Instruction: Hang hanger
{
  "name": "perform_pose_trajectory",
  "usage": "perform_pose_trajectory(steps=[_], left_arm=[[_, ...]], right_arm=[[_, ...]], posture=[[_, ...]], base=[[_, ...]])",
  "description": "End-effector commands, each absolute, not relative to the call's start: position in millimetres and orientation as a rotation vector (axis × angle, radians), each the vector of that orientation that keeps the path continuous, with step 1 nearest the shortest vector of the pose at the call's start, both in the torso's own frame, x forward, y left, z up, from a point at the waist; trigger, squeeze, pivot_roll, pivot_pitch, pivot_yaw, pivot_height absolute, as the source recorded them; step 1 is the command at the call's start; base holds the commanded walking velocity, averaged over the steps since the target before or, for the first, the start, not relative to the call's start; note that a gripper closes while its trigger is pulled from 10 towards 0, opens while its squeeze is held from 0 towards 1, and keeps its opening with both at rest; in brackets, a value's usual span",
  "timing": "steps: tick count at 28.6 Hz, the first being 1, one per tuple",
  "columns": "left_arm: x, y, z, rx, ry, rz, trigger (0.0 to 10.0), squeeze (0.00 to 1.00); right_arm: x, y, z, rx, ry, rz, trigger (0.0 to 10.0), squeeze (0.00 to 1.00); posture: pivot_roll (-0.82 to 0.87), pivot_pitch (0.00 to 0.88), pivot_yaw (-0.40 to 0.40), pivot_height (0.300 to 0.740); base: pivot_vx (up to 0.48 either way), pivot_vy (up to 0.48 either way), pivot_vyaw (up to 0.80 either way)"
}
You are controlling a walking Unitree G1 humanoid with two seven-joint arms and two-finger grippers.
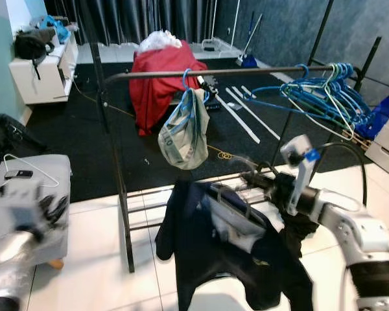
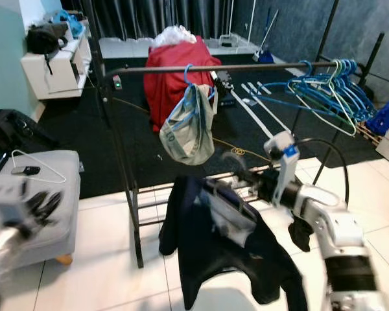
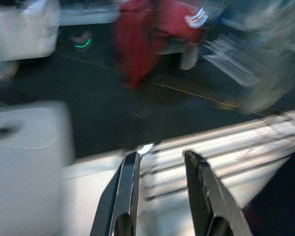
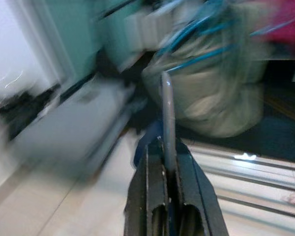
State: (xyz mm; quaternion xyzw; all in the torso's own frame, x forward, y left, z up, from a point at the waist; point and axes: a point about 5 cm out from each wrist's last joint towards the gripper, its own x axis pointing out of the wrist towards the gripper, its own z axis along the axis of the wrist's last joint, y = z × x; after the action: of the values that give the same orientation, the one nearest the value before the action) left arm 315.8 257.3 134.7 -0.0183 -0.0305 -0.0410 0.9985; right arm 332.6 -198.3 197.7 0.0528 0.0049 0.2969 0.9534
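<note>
White floor tiles (image 1: pixel 97 272) run under me up to a black carpet (image 1: pixel 84 142), with dark curtains (image 1: pixel 149 16) closing off the back of the room. Across the middle stands a black clothes rack (image 1: pixel 120 194), its top rail (image 1: pixel 246 71) stretching from my left toward my right. Behind it a red cloth (image 1: pixel 159 78) covers something bulky on the carpet. On my left sits a grey ottoman (image 2: pixel 52 188) with a white wire hanger (image 2: pixel 35 165) lying on top, and a white shelf unit (image 1: pixel 42 74) stands against the far left wall.

A dark jacket (image 1: pixel 207 259) hangs in front of me, below the rail and close to the rack's lower bars, draped on the hanger (image 4: pixel 167 113) I hold. My right end effector (image 4: pixel 168 152) is clamped on that hanger's metal hook, fingers pressed together around it, the hook sticking out past the tips. A grey-green garment (image 1: pixel 185 136) hangs from the rail on a blue hanger (image 1: pixel 189 84), and a bunch of empty blue hangers (image 1: pixel 330 91) hangs further to my right on the rail.

My left end effector (image 3: pixel 160 162) hovers low near the ottoman, its two fingers (image 3: pixel 130 182) spread apart with nothing between them; the picture is blurred.
</note>
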Motion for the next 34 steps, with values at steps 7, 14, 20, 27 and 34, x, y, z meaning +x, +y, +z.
perform_pose_trajectory(steps=[7, 14, 20, 27, 34], left_arm=[[329, 212, 148, -0.234, -0.113, -0.096, 10.0, 0.00], [323, 191, 150, -0.091, -0.105, -0.107, 10.0, 0.00], [320, 188, 152, -0.052, -0.046, -0.040, 10.0, 0.00], [324, 187, 150, -0.045, 0.031, 0.023, 10.0, 0.00], [322, 178, 142, -0.032, 0.032, 0.047, 10.0, 0.00]], right_arm=[[328, -203, 163, 0.250, 0.038, 0.331, 10.0, 0.00], [325, -169, 146, 0.299, 0.086, 0.372, 10.0, 0.00], [320, -140, 140, 0.268, 0.144, 0.513, 10.0, 0.00], [319, -128, 148, 0.239, 0.086, 0.594, 10.0, 0.00], [333, -137, 149, 0.192, 0.060, 0.480, 10.0, 0.00]], posture=[[-0.06, 0.009, -0.046, 0.740], [-0.04, 0.023, -0.058, 0.740], [-0.05, 0.031, -0.051, 0.740], [-0.03, 0.034, -0.046, 0.740], [-0.02, 0.026, -0.046, 0.740]], base=[[0.000, 0.000, 0.00], [0.000, 0.000, 0.00], [0.000, 0.000, 0.00], [0.000, 0.000, 0.00], [0.000, 0.000, 0.00]])
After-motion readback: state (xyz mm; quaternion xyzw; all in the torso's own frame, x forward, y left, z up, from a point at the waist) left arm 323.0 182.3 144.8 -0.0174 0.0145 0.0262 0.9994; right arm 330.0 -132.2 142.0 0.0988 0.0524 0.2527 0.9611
